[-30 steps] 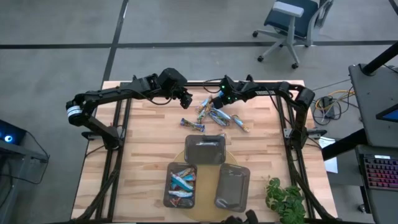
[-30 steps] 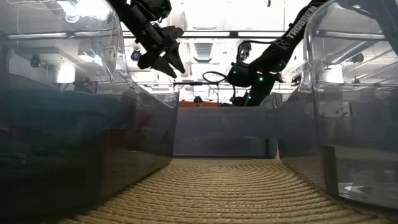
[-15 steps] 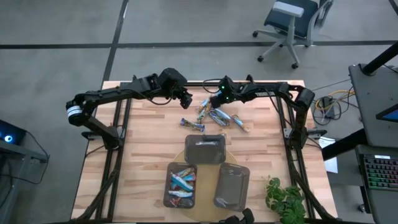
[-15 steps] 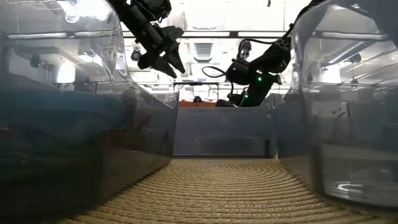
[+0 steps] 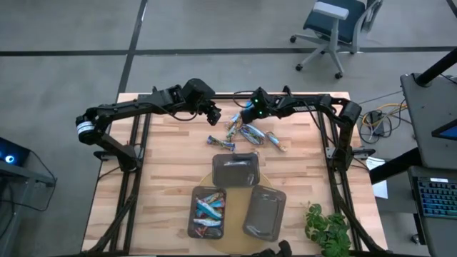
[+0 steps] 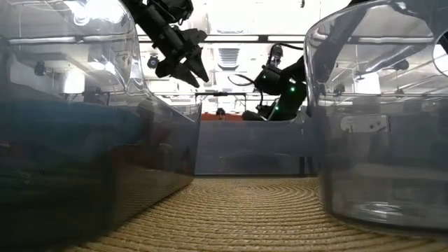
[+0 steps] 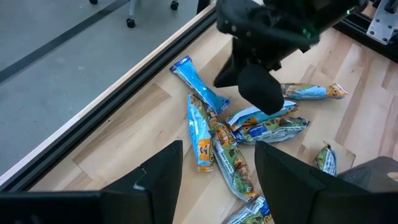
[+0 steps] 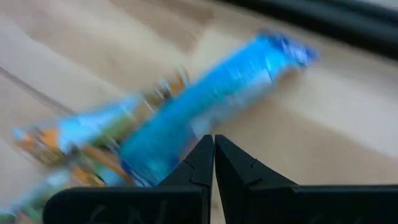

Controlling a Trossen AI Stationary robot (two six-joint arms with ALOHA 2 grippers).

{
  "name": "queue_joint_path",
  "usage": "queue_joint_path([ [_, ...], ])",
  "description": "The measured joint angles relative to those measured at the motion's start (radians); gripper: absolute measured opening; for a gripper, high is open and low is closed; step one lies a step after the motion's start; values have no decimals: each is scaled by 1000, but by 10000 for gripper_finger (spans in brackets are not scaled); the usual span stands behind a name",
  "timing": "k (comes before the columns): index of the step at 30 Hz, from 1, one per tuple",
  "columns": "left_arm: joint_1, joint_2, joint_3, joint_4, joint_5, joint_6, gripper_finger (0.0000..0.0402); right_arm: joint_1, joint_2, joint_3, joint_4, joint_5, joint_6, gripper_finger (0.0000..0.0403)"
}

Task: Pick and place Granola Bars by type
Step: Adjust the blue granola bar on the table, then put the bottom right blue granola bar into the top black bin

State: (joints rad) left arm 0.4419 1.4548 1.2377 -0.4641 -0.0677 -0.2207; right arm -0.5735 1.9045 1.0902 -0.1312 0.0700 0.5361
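Observation:
Several granola bars in blue and tan wrappers lie in a loose pile (image 5: 246, 132) on the wooden table's far half, also seen in the left wrist view (image 7: 233, 146). One blue bar (image 5: 221, 143) lies apart to the left of the pile, and another (image 5: 276, 141) to its right. My right gripper (image 5: 244, 116) is shut and slants down over the pile's far end, its tips just above a bright blue bar (image 8: 205, 102). My left gripper (image 5: 216, 116) hangs open above the table left of the pile, nothing between its fingers (image 7: 217, 149). My right gripper slants down from the table's far right, its shut fingertips (image 8: 205, 149) right at the long edge of the blue bar (image 8: 180, 134), which lies flat on the table. I cannot tell whether the tips touch the bar.
Three dark trays stand on a round woven mat at the table's near middle: one without bars (image 5: 216, 171), a near left one (image 5: 193, 214) holding several bars, and a near right one (image 5: 251, 214). A potted plant (image 5: 328, 228) stands at the near right corner.
My right gripper has tipped a little where it stands over the pile, still shut. The near right tray has slid a little toward the table's left. My left gripper has kept still.

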Motion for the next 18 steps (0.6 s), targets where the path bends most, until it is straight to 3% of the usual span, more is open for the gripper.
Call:
queue_joint_path([
  [9,0,0,0,-1,0,0,183,18,-50,-12,-80,10,-41,8],
  [18,-6,0,0,-1,0,-14,183,50,-220,-35,-209,80,-136,8],
])
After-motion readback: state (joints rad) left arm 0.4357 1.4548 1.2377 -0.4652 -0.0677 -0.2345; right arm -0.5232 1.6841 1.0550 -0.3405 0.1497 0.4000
